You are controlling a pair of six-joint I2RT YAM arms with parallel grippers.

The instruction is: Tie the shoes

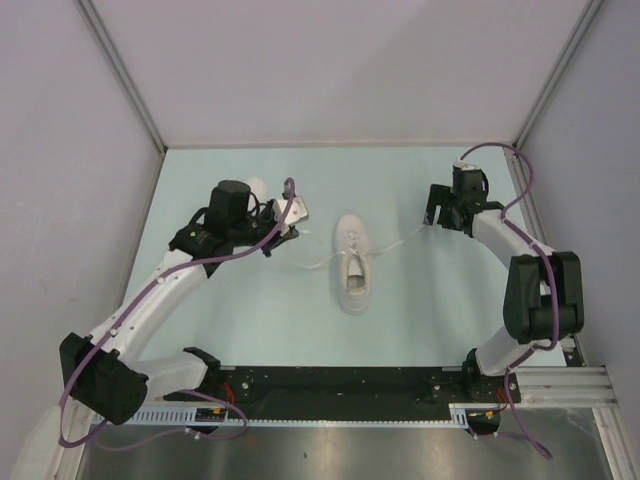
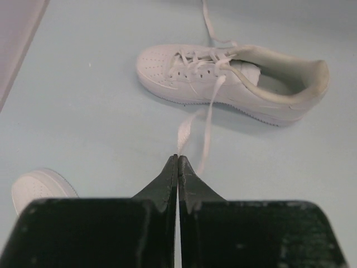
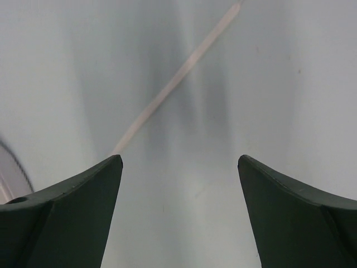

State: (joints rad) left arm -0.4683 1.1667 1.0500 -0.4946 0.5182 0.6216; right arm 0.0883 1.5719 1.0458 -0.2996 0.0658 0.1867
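Two laces stretch sideways from middle shoe [image 1: 353, 265], centre of table [image 1: 250, 330], toe away from you. Your left claw [image 2: 177, 160] is clenched, seemingly pinching left lace [image 2: 209, 114]. Your right claw [image 3: 179, 160] is released and empty, right lace [image 3: 178, 78] lying ahead of it. Second shoe [image 2: 39, 187] sits under left arm, untouched. Step, likely: gathering lace ends. Next: grasp right lace, cross it over left.

You get one high overhead view of the whole table [image 1: 250, 325]; of the wrist cams only the right skims low and close, left sharing the shoe [image 2: 184, 78], right just its lace [image 3: 173, 82].
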